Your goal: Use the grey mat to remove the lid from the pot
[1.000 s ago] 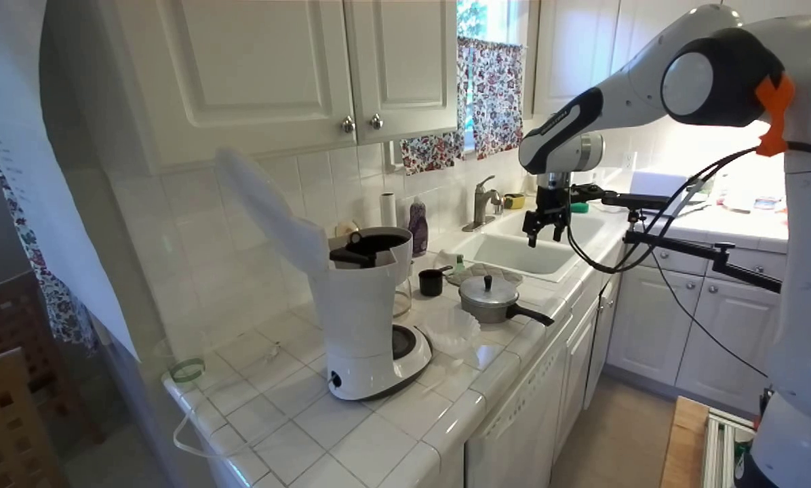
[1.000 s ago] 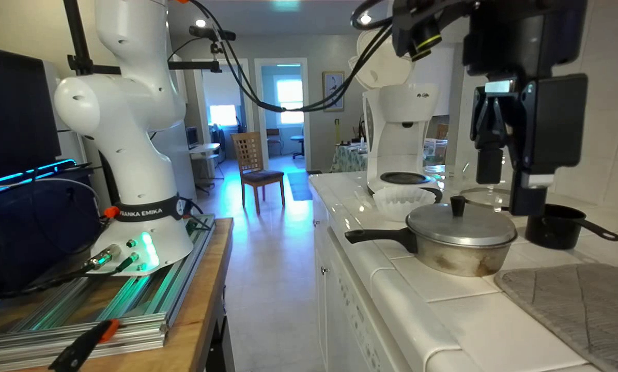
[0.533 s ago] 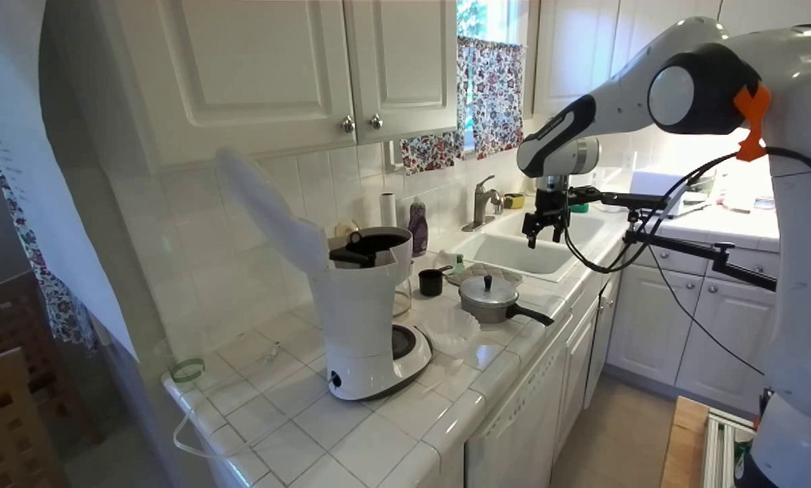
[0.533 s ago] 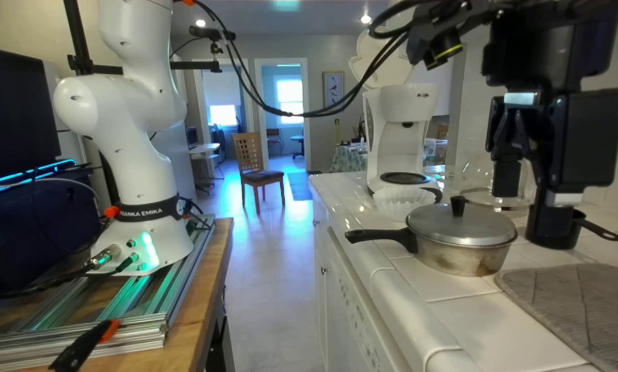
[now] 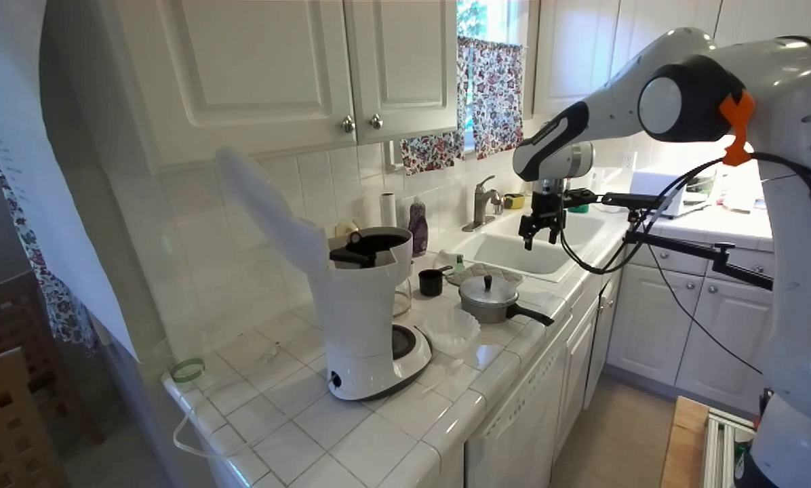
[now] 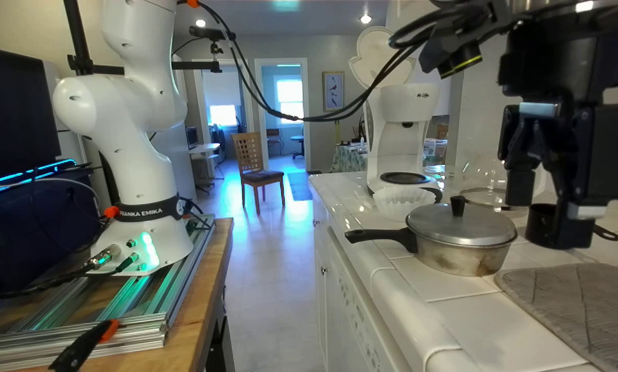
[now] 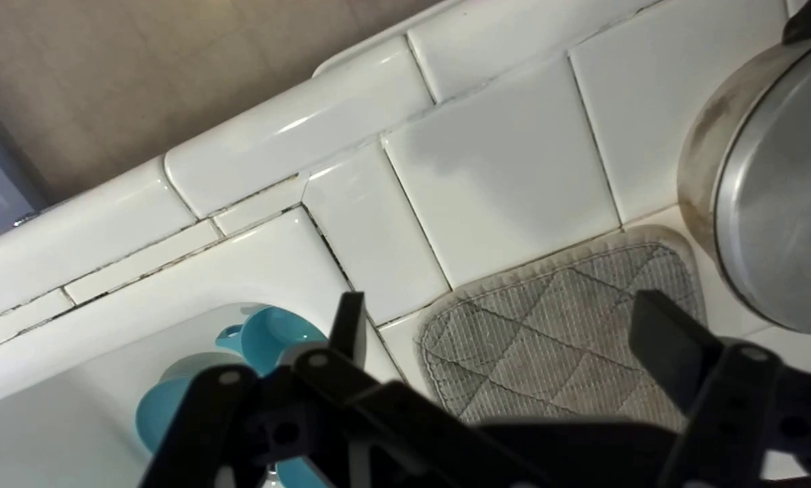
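Gripper point(image 7: 500, 315) above grey mat point(image 7: 534, 339), fingers point(image 7: 666, 346) spread wide; lid point(image 7: 799, 203) on pot point(image 7: 697, 163).
Wrist view, left to right: blue cups point(image 7: 277, 332) in sink point(image 7: 270, 257), left of gripper. Mat: grey, quilted, diagonal stitching, rounded corners, stitched border; lies flat on tile point(image 7: 487, 163) below gripper, seen between the fingers, apart from them. Pot: low, round, silvery, brown stains on side; right of gripper, just beside mat, can't tell if touching. Lid: round, shallow, dull silver, sits on pot, also right of gripper; right part cut off. In an exterior view: black knob point(image 6: 458, 205) on lid, black handle point(image 6: 381, 235) on pot, gripper's fingers pointing down, well apart.
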